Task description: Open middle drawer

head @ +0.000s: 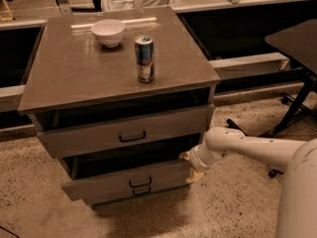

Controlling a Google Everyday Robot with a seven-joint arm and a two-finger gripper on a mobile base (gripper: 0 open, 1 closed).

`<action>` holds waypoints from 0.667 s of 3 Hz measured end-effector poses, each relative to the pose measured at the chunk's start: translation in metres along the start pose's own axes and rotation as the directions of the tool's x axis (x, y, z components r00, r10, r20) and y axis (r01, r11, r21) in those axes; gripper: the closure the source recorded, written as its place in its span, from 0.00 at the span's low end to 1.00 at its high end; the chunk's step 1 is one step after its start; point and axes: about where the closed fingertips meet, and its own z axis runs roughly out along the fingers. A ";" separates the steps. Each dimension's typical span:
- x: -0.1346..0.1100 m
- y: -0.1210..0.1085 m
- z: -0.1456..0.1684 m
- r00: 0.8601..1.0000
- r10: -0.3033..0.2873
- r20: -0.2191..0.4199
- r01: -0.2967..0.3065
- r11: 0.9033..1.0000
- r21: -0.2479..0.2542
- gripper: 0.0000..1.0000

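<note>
The middle drawer (114,182) is a grey-brown front with a small black bar handle (140,182). It stands pulled out from the cabinet, with a dark gap above it. My gripper (191,166) is at the drawer's right end, on a white arm that reaches in from the lower right. The top drawer (99,135) above is slightly out. The bottom drawer shows only as a strip with its handle (141,191) under the middle one.
A white bowl (108,31) and a blue can (144,58) stand on the cabinet top (64,78). A dark table (297,41) and chair legs (292,115) are at the right. Speckled floor (237,207) surrounds the cabinet.
</note>
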 end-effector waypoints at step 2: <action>-0.020 0.058 -0.029 0.999 0.017 -0.036 -0.023 0.986 -0.163 0.41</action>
